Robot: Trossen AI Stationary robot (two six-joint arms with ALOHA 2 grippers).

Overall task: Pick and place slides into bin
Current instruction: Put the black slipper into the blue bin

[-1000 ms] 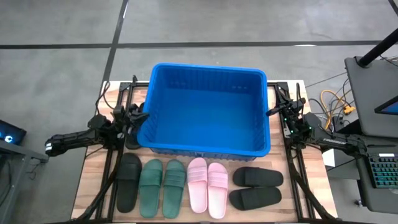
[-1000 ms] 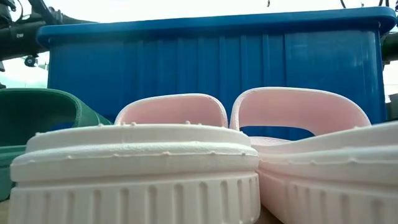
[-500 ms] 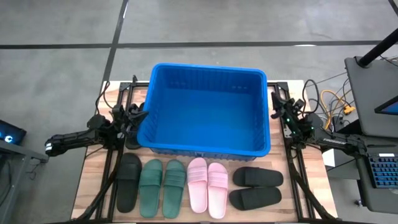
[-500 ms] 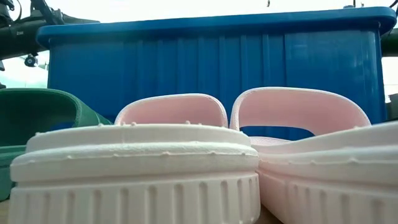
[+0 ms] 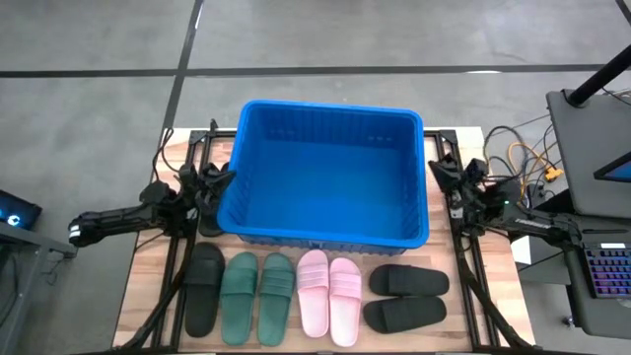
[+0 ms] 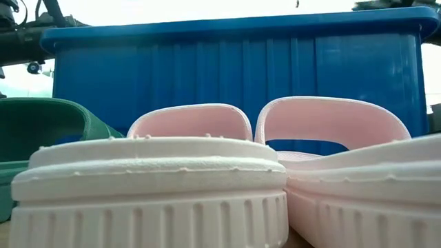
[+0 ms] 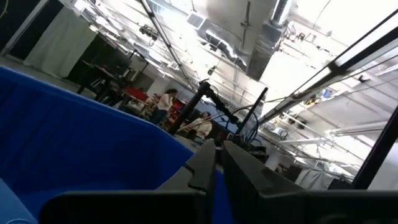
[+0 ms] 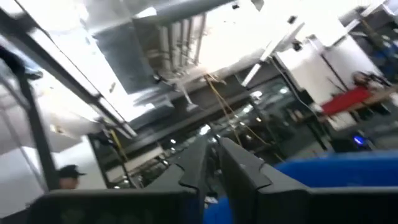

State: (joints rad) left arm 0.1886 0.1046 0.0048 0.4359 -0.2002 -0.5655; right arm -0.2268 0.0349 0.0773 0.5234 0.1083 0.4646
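Slides (image 5: 314,294) (seven, in a row) before bin (image 5: 325,233), well apart from both grippers.

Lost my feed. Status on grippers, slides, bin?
Left gripper, right gripper nearly shut, empty, flanking bin. Eight slides on table. Bin empty, nothing blocking.

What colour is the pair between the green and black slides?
Pink pair, clearest in the high view.
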